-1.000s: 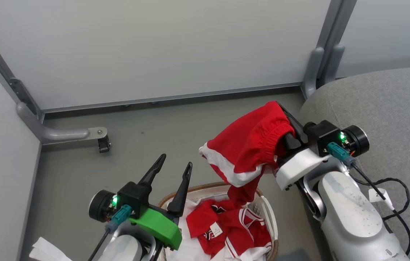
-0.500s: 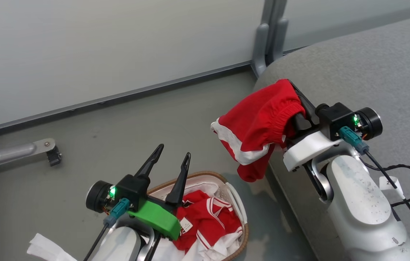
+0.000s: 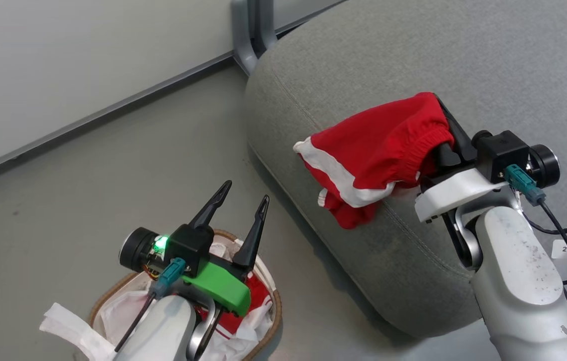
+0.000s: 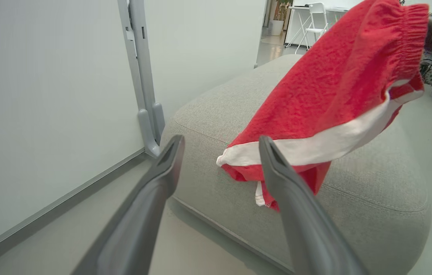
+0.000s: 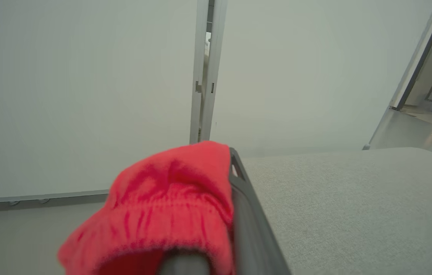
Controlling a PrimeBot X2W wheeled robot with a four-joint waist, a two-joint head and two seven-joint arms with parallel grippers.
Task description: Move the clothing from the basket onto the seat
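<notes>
Nearby, your left end effector [image 3: 245, 190] hung wide open and empty above the basket [image 3: 277, 308], where more red clothing [image 3: 258, 296] lay on the white liner. Further out on the right, your right end effector [image 3: 438, 103] was clamped shut on the elastic waistband of the red shorts [image 3: 378, 145]. They dangled at the near left edge of the seat [image 3: 463, 50]; I could not tell whether the hem touched it. If you released there, the shorts would likely slide off that rounded edge to the floor, since most of the cloth hung short of the flat top. Cloth draped round the fingers could also snag on opening, so you wanted to be farther over the cushion first.
</notes>
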